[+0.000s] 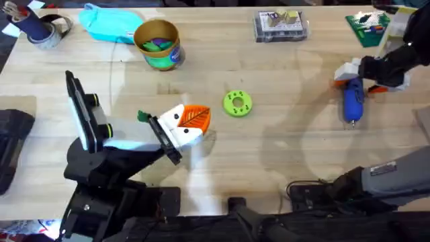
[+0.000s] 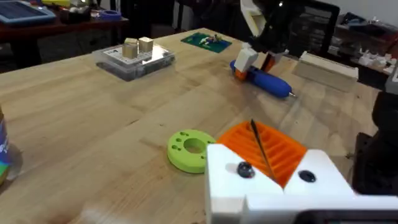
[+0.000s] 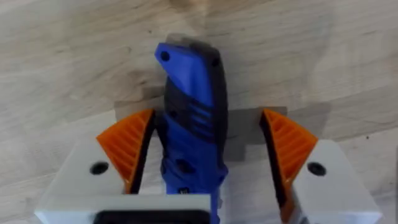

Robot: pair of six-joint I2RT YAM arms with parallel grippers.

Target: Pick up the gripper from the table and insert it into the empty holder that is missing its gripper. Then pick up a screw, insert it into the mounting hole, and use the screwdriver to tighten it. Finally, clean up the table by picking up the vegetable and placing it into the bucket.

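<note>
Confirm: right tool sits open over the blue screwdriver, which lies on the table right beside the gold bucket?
Not quite. The right tool does straddle the screwdriver with its jaws open, as the right wrist view shows. But the overhead view puts the screwdriver on the table at the far right, well apart from the bucket, which stands at the upper left near the teal pouch.

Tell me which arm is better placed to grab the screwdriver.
The right. Its gripper is open and straddles the screwdriver on the table, pads on both sides of the handle. The left gripper sits far off, near the green disc.
</note>
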